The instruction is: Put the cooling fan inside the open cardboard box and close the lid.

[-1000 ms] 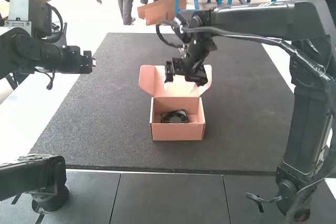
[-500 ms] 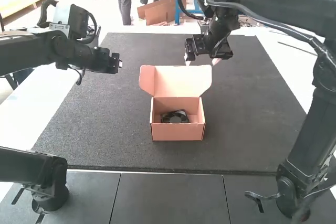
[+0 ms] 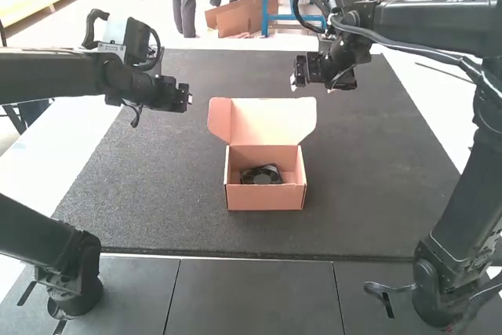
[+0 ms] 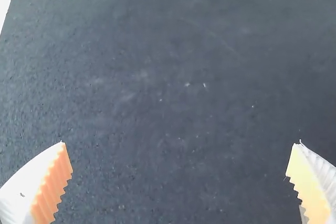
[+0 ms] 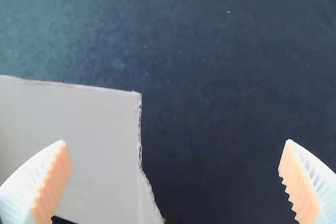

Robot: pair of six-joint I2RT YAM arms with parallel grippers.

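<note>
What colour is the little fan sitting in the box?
Black. The cooling fan shows best in the high view, inside the cardboard box.

A black mat point(image 3: 157, 194) covers the white table point(image 3: 35, 154).

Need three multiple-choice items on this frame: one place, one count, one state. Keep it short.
1. Where is the cooling fan relative to the cardboard box?
A. beside it
B. inside it
C. on top of it

2. How many of the left gripper and right gripper hold something?
A. none
B. one
C. both

3. The lid is:
A. shut flat
B. torn off
C. open, standing up

Answers:
1 B: the fan lies on the box floor.
2 A: both hang open, gripping nothing.
3 C: the lid stands upright at the box's far side.
</note>
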